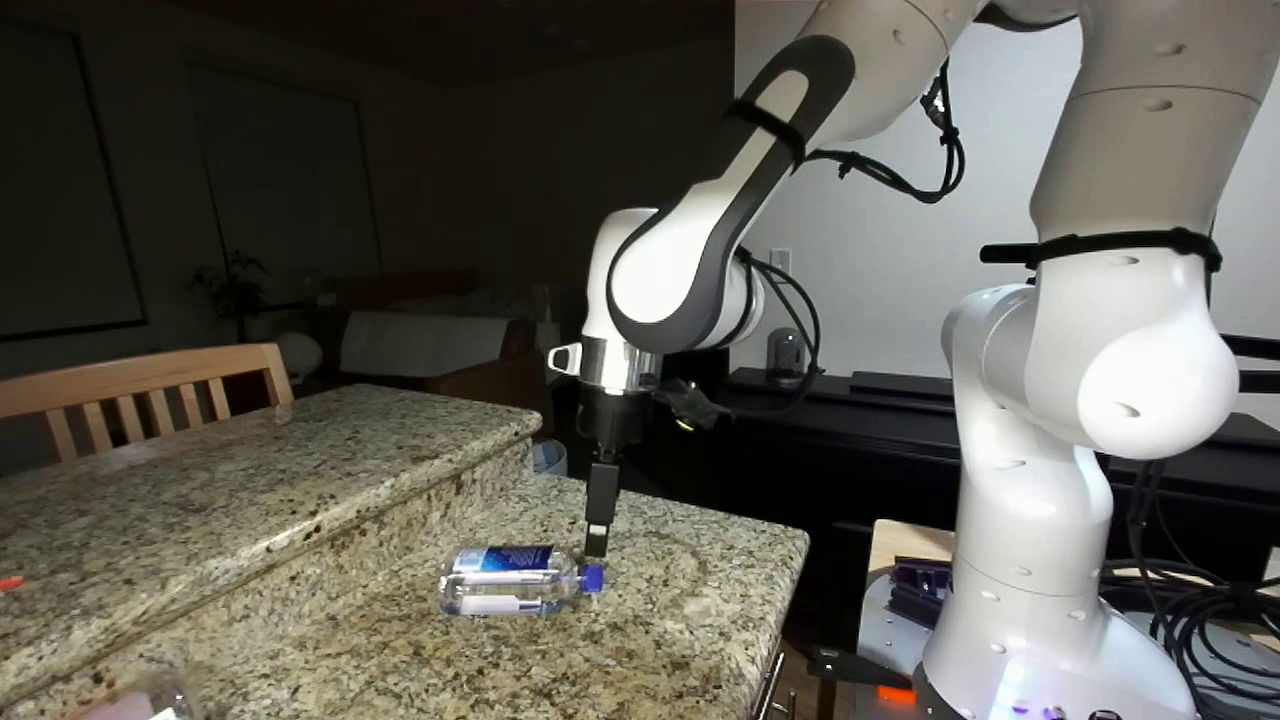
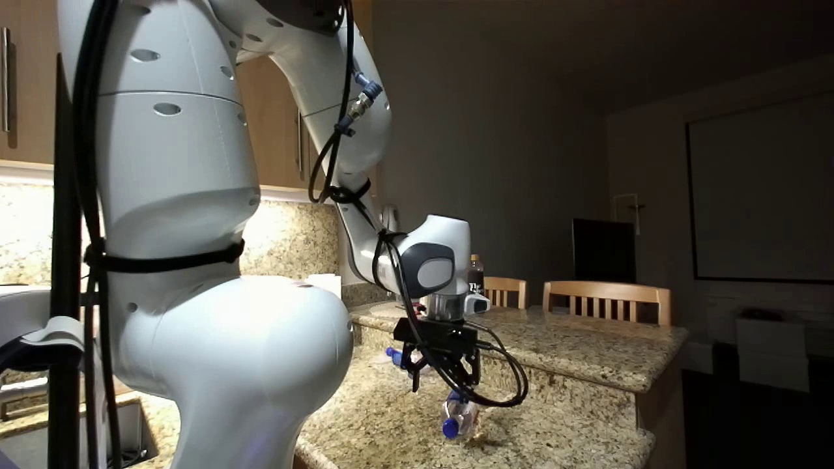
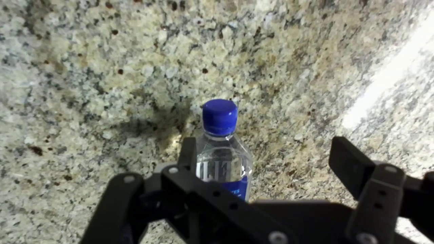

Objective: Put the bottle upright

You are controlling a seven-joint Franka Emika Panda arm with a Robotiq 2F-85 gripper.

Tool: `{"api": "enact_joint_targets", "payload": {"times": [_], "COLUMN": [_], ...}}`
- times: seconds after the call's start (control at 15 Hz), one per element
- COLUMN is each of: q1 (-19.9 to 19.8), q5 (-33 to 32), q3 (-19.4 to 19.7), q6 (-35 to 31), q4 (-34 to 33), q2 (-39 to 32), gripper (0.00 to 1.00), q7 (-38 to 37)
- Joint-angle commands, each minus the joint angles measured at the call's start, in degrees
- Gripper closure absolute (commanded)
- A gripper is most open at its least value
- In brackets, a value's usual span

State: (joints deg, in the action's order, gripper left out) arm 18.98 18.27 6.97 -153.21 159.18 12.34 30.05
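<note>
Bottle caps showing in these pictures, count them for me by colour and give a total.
Blue: 2, the near round plastic cap on the clear plastic bottle lying down, and a farther plastic cap in an exterior view.
Yellowish: 1, the small cap on the upright dark-labelled bottle.
Total: 3.

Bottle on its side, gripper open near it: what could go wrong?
Off-centre approach: in the wrist view, one finger of the open gripper overlaps the edge of the bottle while the other finger stands apart, so descending might knock it.
Slip: the shoulder narrows toward the blue cap; a grip there could slide off.
Tipping: the bottle lies flat, so an incomplete turn may topple it.
</note>
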Motion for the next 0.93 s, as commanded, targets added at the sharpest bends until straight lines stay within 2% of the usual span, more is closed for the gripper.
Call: {"api": "enact_joint_targets", "payload": {"times": [0.0, 0.33, 0.4, 0.8, 0.87], "q1": [0.55, -0.48, 1.74, 2.83, 3.01], "q5": [8.76, 18.10, 19.19, 21.76, 22.29], "q3": [-0.04, -2.78, -0.98, -2.05, -2.25], "q6": [-2.30, -6.75, -7.96, -16.26, -17.83], "q4": [-0.06, -0.07, -0.41, -1.57, -1.69], "q2": [-3.38, -7.24, -8.50, -14.13, -14.69], "gripper": [0.00, 0.00, 0.00, 0.01, 0.26], "q7": [8.09, 14.71, 15.32, 15.80, 15.77]}}
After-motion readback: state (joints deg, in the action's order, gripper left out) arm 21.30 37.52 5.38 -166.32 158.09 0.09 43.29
